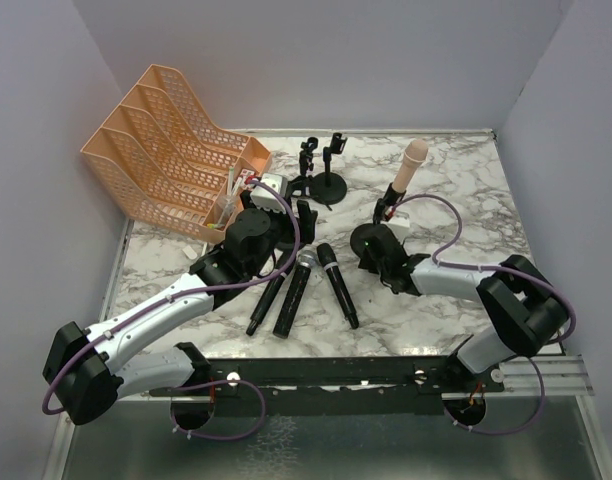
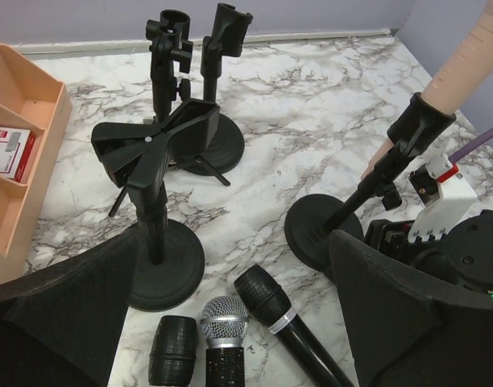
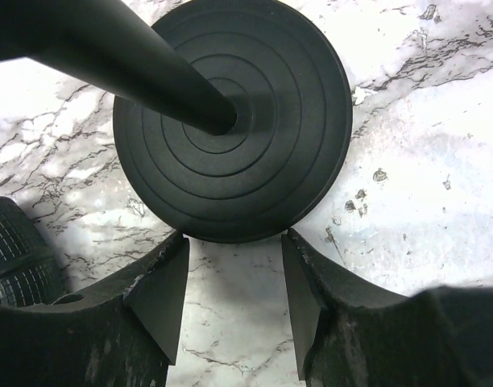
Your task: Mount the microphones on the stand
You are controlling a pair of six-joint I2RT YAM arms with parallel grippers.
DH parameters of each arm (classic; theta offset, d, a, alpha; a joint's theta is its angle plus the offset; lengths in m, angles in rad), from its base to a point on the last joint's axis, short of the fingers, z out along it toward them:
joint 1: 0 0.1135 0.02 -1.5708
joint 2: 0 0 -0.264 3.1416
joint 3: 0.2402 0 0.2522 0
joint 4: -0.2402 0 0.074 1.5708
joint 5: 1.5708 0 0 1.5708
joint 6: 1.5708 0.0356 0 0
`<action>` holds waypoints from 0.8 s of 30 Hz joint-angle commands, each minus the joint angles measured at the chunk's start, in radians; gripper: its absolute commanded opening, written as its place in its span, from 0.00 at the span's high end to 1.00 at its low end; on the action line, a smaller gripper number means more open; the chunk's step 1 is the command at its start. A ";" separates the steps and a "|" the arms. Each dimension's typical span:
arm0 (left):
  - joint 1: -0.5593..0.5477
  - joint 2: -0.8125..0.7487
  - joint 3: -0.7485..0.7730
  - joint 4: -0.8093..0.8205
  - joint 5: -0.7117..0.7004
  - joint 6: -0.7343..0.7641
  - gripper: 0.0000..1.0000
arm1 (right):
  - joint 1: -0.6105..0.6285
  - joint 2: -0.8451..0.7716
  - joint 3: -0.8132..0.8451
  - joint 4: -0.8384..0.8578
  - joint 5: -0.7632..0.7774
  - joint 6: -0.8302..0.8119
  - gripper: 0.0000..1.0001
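1. Our left end effector [image 2: 234, 242] hangs with its fingers spread wide and nothing between them.
2. Just near of it, 3 microphones lie side by side on the bench [image 1: 456, 290]. The mesh-head microphone [image 2: 224, 321] is in the middle, a plain black microphone [image 2: 173, 351] lies left of it and the ringed black microphone [image 2: 271, 302] right.
3. Their long axes run roughly near-to-far, with the heads at the far end, closest to the fingers.
4. The empty clip stand [image 2: 150, 153] stands upright just far of those heads.
5. Over on the right, the pink microphone [image 1: 406, 170] sits tilted in the right stand [image 3: 230, 121]. Our right end effector [image 3: 234, 266] is open at the near edge of that stand's base and grips nothing.
6. We judge the left arm nearer to the 3 lying microphones. The next move calls for drawing back nearward and closing across 1 shaft.
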 commanded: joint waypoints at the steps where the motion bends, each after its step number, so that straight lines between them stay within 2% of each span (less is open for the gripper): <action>1: 0.006 -0.002 0.026 -0.013 -0.022 0.010 0.01 | -0.017 0.013 -0.031 0.023 0.001 -0.021 0.48; 8: 0.005 -0.010 0.032 -0.022 -0.020 0.006 0.01 | -0.019 -0.152 -0.127 0.069 -0.123 -0.026 0.47; 15: 0.006 -0.020 0.034 -0.024 -0.015 0.002 0.01 | -0.063 -0.267 -0.161 -0.014 -0.265 0.143 0.44; 20: 0.006 -0.032 0.034 -0.027 -0.010 0.001 0.01 | -0.137 -0.249 -0.153 -0.030 -0.393 0.332 0.43; 24: 0.006 -0.043 0.032 -0.030 -0.012 0.001 0.01 | -0.182 -0.206 -0.136 0.001 -0.451 0.407 0.44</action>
